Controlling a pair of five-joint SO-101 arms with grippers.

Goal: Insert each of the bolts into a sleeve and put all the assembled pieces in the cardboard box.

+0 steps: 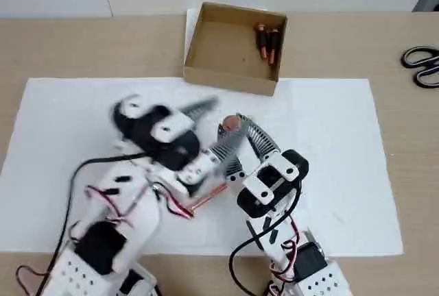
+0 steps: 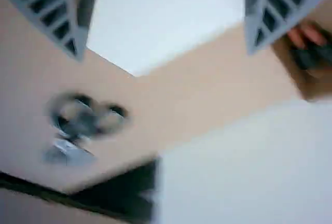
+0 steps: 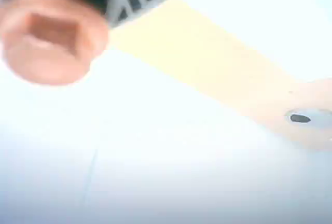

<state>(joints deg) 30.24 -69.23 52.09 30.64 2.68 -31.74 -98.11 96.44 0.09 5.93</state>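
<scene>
Over the middle of the white sheet (image 1: pixel 343 173) the right pincer (image 1: pixel 231 129) is up and clamped on an orange piece (image 1: pixel 233 122); from the right wrist that piece shows a round end with a recessed socket, tucked against a grey finger; bolt or sleeve, I can't tell; the left pincer (image 1: pixel 221 119) sits just left of it, spread wide, one grey finger on the far side and one on the near side, tips right by the held piece; whether they touch it I can't say; from the left wrist its fingers (image 2: pixel 62 11) stand well apart with nothing gripped between them; the box (image 1: pixel 206 49) is on the far side of the table (image 1: pixel 68 42), its near wall just over the sheet's far edge; inside, in the far right corner, two assembled pieces (image 1: pixel 267 44) lie side by side, orange with dark ends; scissors (image 1: pixel 422 66) lie at the table's far right edge, well apart from everything; on the near part of the sheet a thin orange stick (image 1: pixel 208 200) shows just beside the left arm's body, partly hidden, too little of it to name
</scene>
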